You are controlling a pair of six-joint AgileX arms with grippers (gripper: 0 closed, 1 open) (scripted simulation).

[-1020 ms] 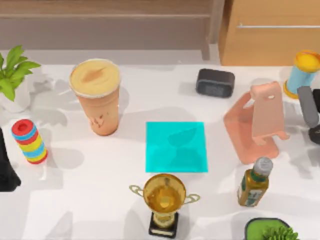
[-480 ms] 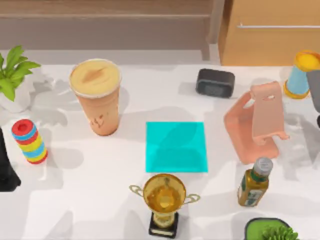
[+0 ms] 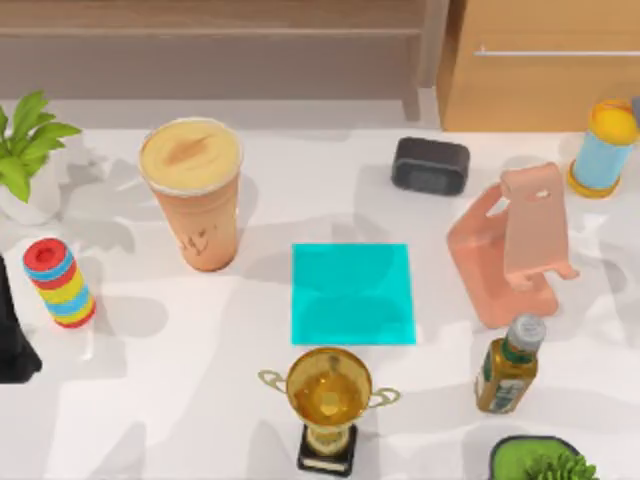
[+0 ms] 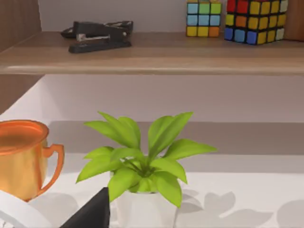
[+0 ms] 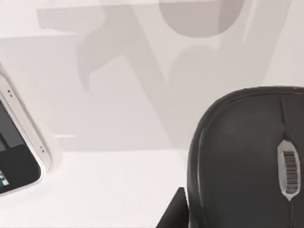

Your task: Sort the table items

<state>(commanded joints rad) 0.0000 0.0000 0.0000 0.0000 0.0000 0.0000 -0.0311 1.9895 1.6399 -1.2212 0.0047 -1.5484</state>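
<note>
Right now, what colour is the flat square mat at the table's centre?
Cyan flat square mat, clearest in the top view.

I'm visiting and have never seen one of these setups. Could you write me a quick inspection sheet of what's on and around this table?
Surface: white table with a cyan mat at its centre.
Job's things: drink cup upright, left of the mat; black mouse held up in the right hand; smartphone lying flat.
Clutter: gold trophy, dark speaker box, pink phone stand, bottle, striped ring stack, blue-and-yellow spool, potted plants.
Hands: left arm at the table's left edge; its hand cannot be judged.
Cables: nothing seen.
Surroundings: shelf with stapler and puzzle cubes; wooden cabinet.
</note>
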